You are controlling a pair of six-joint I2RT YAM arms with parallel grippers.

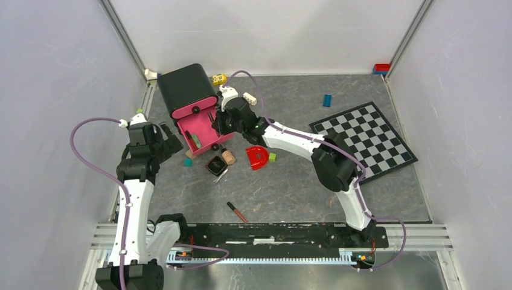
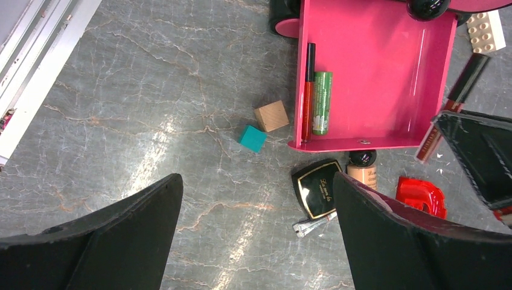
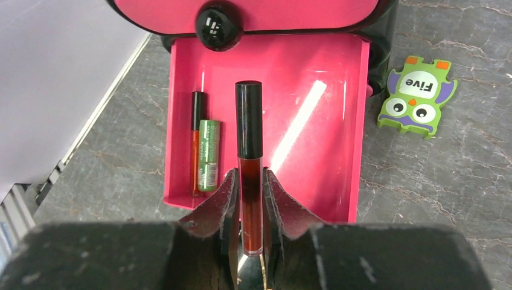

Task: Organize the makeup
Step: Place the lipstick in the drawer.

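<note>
Noted right gripper [image 3: 249,199] pinched nearly closed on a dark-red black-capped tube [image 3: 249,139], held lengthwise over the open pink drawer [image 3: 338,121]; slim red tube [image 3: 195,145] and green stick [image 3: 209,154] lying inside along one side wall. Noted left gripper [image 2: 256,181] spread wide, holding nothing, above the table [image 2: 151,121], with square black compact [image 2: 317,188] and beige bottle [image 2: 362,174] just outside the drawer front. Logged one more dark tube [image 1: 236,211] lying alone nearer the table's near edge.

pink drawer [image 3: 326,121], dark-red tube [image 3: 249,163]
</note>
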